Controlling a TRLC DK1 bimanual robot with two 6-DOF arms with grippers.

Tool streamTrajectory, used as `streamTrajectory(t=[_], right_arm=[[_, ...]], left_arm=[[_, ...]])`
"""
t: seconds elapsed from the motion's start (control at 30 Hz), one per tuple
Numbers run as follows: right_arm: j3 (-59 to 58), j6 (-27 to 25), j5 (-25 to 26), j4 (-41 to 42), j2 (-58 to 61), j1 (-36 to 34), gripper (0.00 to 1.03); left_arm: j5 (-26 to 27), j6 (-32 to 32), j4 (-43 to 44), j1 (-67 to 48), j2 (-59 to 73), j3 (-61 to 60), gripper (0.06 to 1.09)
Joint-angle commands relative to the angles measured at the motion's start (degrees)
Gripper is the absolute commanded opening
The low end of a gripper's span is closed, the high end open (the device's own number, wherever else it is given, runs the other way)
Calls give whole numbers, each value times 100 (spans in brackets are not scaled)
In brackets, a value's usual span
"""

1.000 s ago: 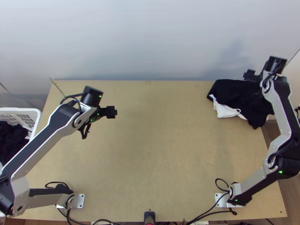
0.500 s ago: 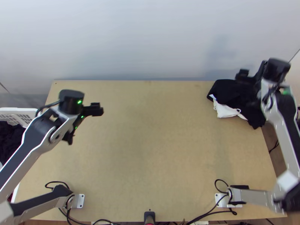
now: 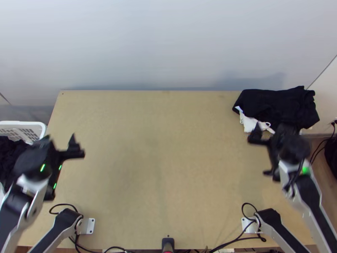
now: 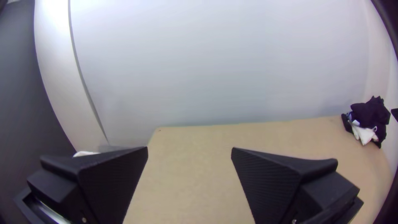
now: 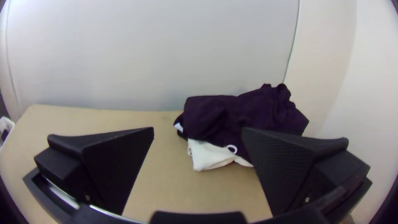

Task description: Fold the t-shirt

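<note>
Black cloth (image 3: 274,101) lies in one bunched heap at the far right corner of the table (image 3: 160,168). I can't tell how many shirts are in the heap, or which bit is the t-shirt. One white cloth (image 3: 249,123) pokes out from under it on the near side, with one little white ring (image 5: 232,149) by it (like a tiny doughnut).

Two robot arms are over the table, and each has one gripper. The left gripper (image 3: 60,140) is up over the left side, near the one white basket (image 3: 19,122). Its two fat black fingers are wide apart, and it has got nothing between them. The right gripper (image 3: 272,128) is on the right, at the near side of the heap. Its two fingers are wide apart too, with nothing pinched in them. From above, it covers a bit of the cloth, but I can't tell if it touches.

More dark cloth (image 3: 10,154) sits in the basket, and I can't count the pieces. I can see four green lights, three on the left arm and one on the right arm. Two metal plates (image 3: 88,226) sit under the arms, one for each.
</note>
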Motion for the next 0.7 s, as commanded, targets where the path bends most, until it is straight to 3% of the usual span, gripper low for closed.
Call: streamTrajectory(t=[0.0, 0.07, 0.2, 0.43, 0.53, 0.67], right_arm=[[-1981, -624, 266, 529, -1690, 659, 99], [-2412, -799, 292, 608, -2103, 668, 99], [-2992, -887, 380, 380, -2921, 615, 99], [-3247, -931, 389, 872, -2771, 651, 99], [-3335, -852, 380, 1004, -3211, 782, 99], [-3836, -1045, 398, 1285, -4309, 861, 99]], left_arm=[[216, 1118, 186, 299, -2689, -1636, 104], [268, 1180, 36, 308, -3313, -2014, 104], [145, 1057, 194, 765, -3269, -2234, 104], [541, -86, 643, 748, -3278, -3183, 104], [752, -552, 783, 712, -3278, -3482, 104], [1103, -683, 845, 686, -3234, -3491, 104]])
